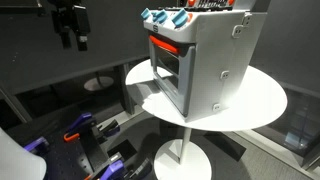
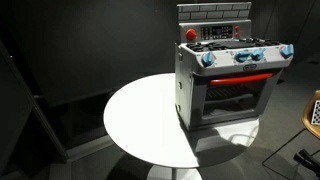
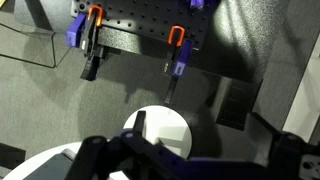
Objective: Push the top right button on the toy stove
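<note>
Dark room w/ grey carpet and black walls. A round white bench (image 1: pixel 262 100) (image 2: pixel 135 120) on a single pedestal stands in the middle.

The toy stove (image 1: pixel 200 70) (image 2: pixel 228 90) stands upright on the bench, a silver-grey box. In an exterior view it sits toward one edge of the top, leaving most of the white surface bare. Its dark-windowed door (image 2: pixel 238 100) looks shut, w/ a red-orange strip (image 2: pixel 240 76) right above it. Blue knobs (image 2: pixel 238 56) run along the front top edge. There's a red round button (image 2: pixel 191 34) on the raised back panel, next to a small dark panel too tiny to read.

The tool (image 1: pixel 73 42) (image 3: pixel 195 158) hangs up in the air, well apart from the stove and off to the side of the bench, touching nothing. From the wrist view its two dark fingers (image 3: pixel 100 155) sit far apart at the bottom corners, so it's spread wide w/ nothing between them.

Below the tool are floor, part of the bench w/ the stove, and a black pegboard (image 3: pixel 140 20) w/ clamps (image 3: pixel 92 35) that have orange and purple handles. Closer in is a white round disc (image 3: pixel 160 125) lying flat on the carpet.
</note>
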Tool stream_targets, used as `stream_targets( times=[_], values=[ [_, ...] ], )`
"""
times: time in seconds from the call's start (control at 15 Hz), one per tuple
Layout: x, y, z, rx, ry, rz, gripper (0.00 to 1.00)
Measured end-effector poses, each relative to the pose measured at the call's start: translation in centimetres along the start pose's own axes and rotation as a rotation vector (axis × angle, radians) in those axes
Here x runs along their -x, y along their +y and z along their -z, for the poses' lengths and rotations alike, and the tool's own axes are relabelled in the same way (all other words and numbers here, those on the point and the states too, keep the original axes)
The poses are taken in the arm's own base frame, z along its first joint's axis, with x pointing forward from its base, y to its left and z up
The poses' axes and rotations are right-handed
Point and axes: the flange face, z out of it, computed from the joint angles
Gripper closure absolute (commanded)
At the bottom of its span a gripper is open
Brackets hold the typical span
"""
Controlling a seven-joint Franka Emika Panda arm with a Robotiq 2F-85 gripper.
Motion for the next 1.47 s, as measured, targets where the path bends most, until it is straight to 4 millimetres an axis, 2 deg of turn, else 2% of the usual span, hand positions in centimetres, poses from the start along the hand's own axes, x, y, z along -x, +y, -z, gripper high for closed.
stream_targets(
  times=[0.53, 0.67, 1.07, 1.47],
  values=[
    [0.0, 0.0, 0.1, 0.003, 0.003, 0.001, 0.00],
    [-0.5, 0.2, 0.9, 0.016, 0.037, 0.003, 0.00],
    [-2.9, 1.6, 6.2, 0.064, 0.231, 0.004, 0.00],
    [-5.9, 3.4, 11.6, 0.039, 0.441, 0.008, 0.00]
  ],
)
